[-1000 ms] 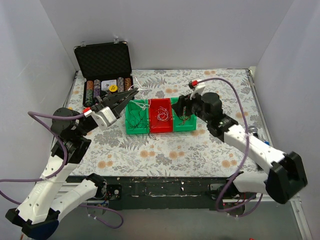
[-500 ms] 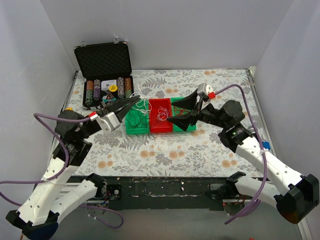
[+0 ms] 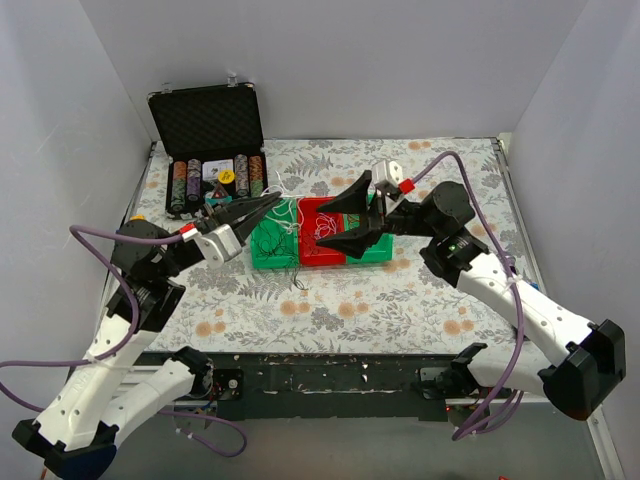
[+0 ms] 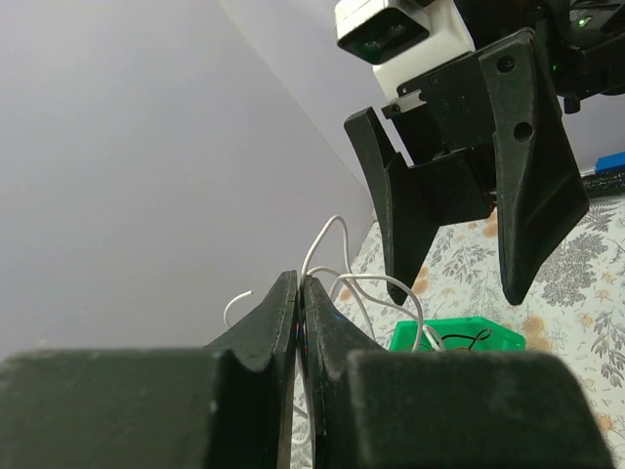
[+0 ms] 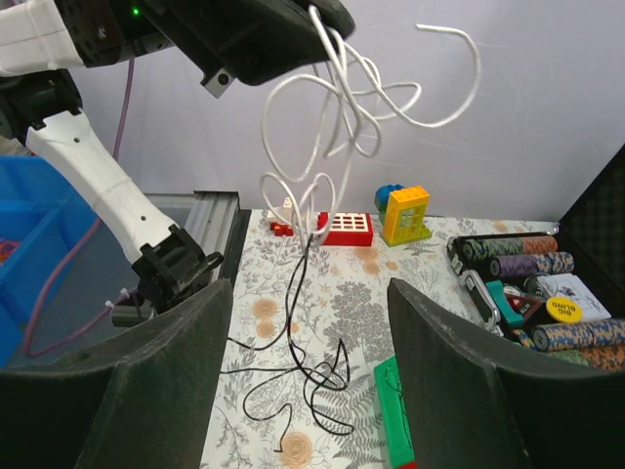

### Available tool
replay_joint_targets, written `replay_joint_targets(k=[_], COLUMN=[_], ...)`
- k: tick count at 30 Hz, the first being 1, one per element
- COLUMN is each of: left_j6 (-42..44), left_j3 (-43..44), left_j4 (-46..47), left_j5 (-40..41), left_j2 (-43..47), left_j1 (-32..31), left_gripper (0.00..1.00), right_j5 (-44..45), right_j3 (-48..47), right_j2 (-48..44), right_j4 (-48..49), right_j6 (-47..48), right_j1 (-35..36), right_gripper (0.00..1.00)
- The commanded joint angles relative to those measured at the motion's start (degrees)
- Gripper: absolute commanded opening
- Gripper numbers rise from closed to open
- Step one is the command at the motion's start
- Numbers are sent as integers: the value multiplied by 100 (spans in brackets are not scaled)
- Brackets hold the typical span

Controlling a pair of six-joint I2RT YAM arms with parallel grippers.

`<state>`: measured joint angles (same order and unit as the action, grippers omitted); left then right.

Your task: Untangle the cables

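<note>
My left gripper (image 3: 272, 200) is shut on a loose tangle of white cables (image 5: 342, 107) and holds it in the air above the left green bin (image 3: 256, 262). A black cable (image 5: 311, 376) hangs from the tangle down to the table. In the left wrist view the white cables (image 4: 344, 283) loop out from the shut left gripper (image 4: 300, 285). My right gripper (image 3: 338, 222) is open and empty, over the red bin (image 3: 322, 262), facing the tangle. It also shows wide open in the left wrist view (image 4: 454, 288) and in its own view (image 5: 308, 293).
Three bins stand in a row: left green with black wires, red with pale wires, right green (image 3: 372, 258). An open poker chip case (image 3: 205, 120) is at the back left. Toy bricks (image 5: 347, 230) and a blue box (image 5: 29, 215) show in the right wrist view.
My right gripper has risen from above the right green bin, stayed wide open and swung left toward the held tangle. My left gripper has stayed shut and barely moved.
</note>
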<state>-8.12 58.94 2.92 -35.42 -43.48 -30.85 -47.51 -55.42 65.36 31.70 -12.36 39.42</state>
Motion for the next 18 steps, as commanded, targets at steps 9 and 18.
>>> replay_joint_targets(k=[9, 18], left_j6=[38, 179], left_j3=[92, 206], left_j4=[-19, 42], left_j5=[26, 149], left_j2=[-64, -46], left_j1=[18, 18], left_gripper=[0, 0], right_j5=[364, 1646], right_j3=[-848, -655], right_j2=[521, 180], right_j4=[-1465, -1975], right_j6=[1016, 1392], right_j1=[514, 497], right_gripper=[41, 1])
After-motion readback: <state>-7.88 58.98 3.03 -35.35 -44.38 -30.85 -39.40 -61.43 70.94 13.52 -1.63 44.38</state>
